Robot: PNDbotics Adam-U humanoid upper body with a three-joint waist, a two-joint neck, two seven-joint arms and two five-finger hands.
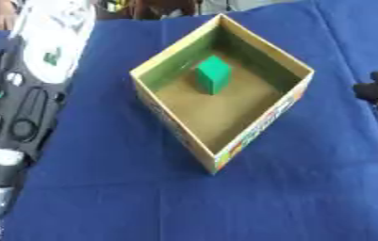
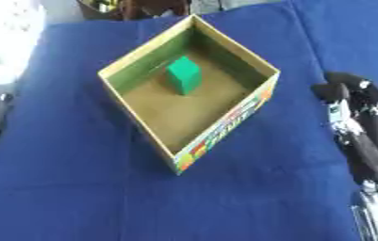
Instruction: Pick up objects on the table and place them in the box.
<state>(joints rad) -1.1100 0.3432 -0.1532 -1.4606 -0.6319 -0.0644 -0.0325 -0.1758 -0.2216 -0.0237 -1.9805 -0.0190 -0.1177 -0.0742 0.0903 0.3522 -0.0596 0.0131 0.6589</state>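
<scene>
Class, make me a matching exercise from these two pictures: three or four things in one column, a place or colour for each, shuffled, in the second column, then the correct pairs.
Things:
1. green block
2. cardboard box
3. blue cloth
4. right hand

Places or colours:
A. covers the table under everything
B. sits on the cloth, open at the top, with a colourful print on one outer wall
C. stands inside the box near its far corner
D. at the right edge, over the cloth, apart from the box

Pairs: 1-C, 2-B, 3-A, 4-D
</scene>
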